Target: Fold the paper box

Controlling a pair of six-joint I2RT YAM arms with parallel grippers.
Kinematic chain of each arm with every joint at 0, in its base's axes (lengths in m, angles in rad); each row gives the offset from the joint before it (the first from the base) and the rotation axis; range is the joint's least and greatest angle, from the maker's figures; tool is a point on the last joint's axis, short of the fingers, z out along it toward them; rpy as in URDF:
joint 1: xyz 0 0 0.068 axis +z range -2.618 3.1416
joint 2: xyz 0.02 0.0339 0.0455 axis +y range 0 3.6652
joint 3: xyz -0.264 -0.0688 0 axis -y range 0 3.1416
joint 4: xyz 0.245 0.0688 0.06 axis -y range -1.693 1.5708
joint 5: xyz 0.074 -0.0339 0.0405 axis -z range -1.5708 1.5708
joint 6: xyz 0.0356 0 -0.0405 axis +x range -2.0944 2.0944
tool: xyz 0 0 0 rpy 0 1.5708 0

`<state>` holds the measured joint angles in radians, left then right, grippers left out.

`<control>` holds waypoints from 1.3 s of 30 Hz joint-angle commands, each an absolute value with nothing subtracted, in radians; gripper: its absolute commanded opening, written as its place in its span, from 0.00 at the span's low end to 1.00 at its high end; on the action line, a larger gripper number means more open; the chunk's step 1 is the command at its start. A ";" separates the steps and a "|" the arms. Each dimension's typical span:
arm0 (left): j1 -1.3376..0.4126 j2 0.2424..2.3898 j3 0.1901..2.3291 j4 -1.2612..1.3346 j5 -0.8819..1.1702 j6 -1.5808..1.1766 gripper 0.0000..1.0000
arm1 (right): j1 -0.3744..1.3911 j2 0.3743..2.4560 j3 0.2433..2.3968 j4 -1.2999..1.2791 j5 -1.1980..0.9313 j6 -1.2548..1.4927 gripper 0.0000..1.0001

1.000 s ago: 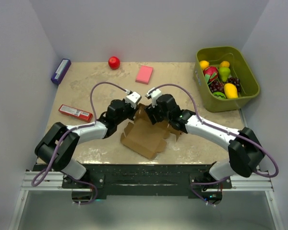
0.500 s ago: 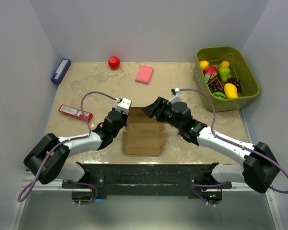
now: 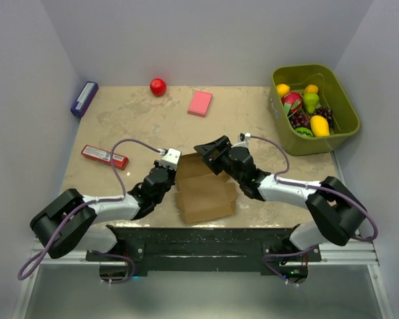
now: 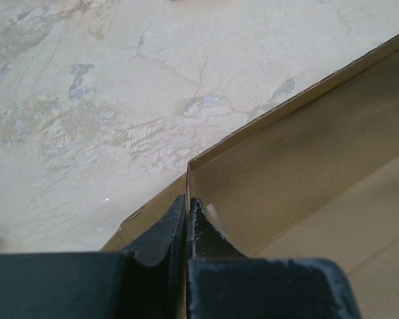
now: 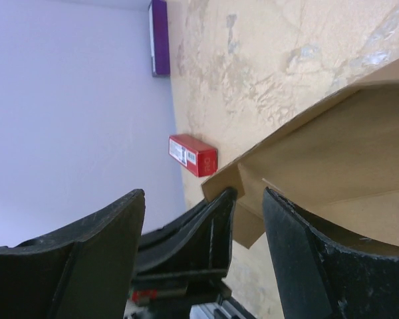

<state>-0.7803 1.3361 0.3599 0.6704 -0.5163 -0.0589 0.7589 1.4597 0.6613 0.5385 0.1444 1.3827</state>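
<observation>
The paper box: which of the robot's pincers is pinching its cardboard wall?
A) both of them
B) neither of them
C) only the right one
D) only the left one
D: in the left wrist view the left pincer is shut tight on a thin upright wall of the paper box, while the right pincer stands wide open, clamping nothing.

Lab test cell, imo: blank walls point(image 3: 206, 40) box in a marbled counter point(image 3: 126, 123), L arm point(image 3: 106, 205) & R arm point(image 3: 286, 189) bolted by an alu rail point(image 3: 60, 251), w/ toy fruit point(image 3: 319, 125) in a green bin point(image 3: 350, 109) as props.
</observation>
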 commanded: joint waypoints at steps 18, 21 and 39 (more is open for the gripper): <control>-0.868 1.301 0.278 0.974 -0.600 0.121 0.02 | 0.719 1.664 0.673 0.784 0.204 1.516 0.31; -0.870 1.293 0.296 0.936 -0.589 0.109 0.28 | 0.718 1.670 0.673 0.799 0.199 1.509 0.19; -0.660 0.935 0.443 0.278 -0.181 -0.351 0.85 | 0.703 1.717 0.557 0.900 0.230 1.477 0.00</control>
